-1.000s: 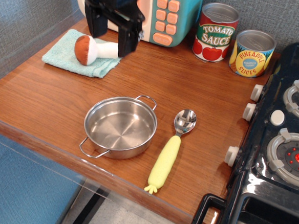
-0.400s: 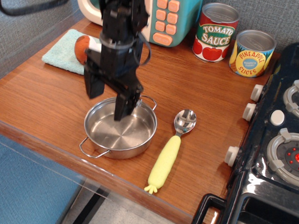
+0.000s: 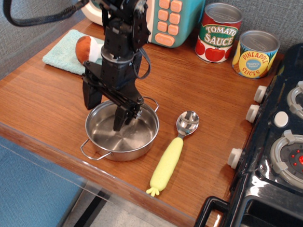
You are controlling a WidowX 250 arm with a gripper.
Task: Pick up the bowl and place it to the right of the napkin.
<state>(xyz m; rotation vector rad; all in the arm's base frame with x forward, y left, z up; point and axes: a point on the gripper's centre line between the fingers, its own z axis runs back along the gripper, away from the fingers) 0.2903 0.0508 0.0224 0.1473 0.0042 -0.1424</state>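
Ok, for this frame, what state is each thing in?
Gripper: open, jaws straddling the bowl's left rim.
Bowl: upright, empty, on the counter.
Napkin: folded, flat, mushroom on it.
Mushroom: lying on its side.
Spoon: lying flat beside the bowl.
Two cans: upright.

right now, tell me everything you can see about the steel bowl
The shallow round shiny stainless-steel bowl sits upright on the brown wooden table near its front edge. It has two thin wire loop handles, one at the front left and one at the back right. It holds no contents. The black robot hand is open and straddles its back-left rim, one finger inside and one outside. A metal spoon with a yellow handle lies just right of it, apart.
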